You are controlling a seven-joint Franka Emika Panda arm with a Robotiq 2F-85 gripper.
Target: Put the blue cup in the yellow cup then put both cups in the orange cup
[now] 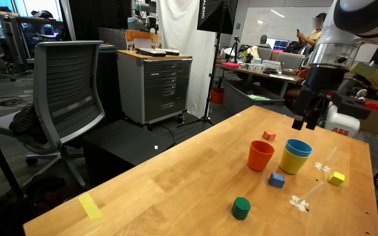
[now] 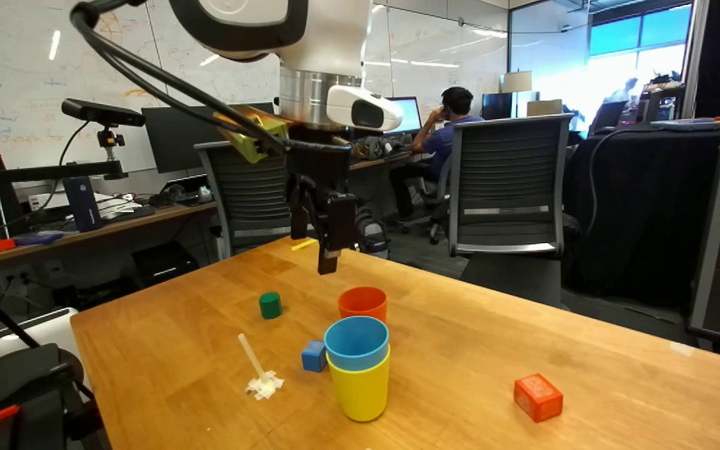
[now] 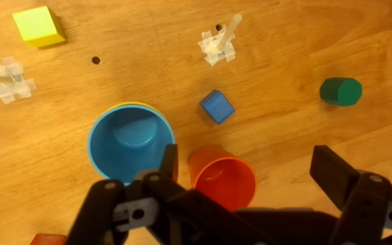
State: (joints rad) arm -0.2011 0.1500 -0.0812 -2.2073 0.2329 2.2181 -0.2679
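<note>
The blue cup (image 1: 298, 147) (image 2: 356, 345) (image 3: 133, 134) sits nested inside the yellow cup (image 1: 292, 162) (image 2: 363, 389), its upper part standing above the yellow rim. Both are upright on the wooden table. Right beside them is the orange cup (image 1: 260, 156) (image 2: 363, 302) (image 3: 226, 182), upright with nothing seen inside it. My gripper (image 1: 304, 125) (image 2: 315, 251) (image 3: 245, 149) hangs above the cups, jaws wide apart and holding nothing. In the wrist view, one finger overlaps the blue cup's edge and the orange cup shows between the fingers, its near side partly hidden.
A small blue block (image 1: 276, 180) lies close to the cups. Farther off are a green block (image 1: 241, 208), a yellow block (image 1: 336, 178) and an orange-red block (image 2: 538, 397). Two thin translucent sticks rise from white tape patches (image 1: 322, 167) (image 2: 265, 384) on the table.
</note>
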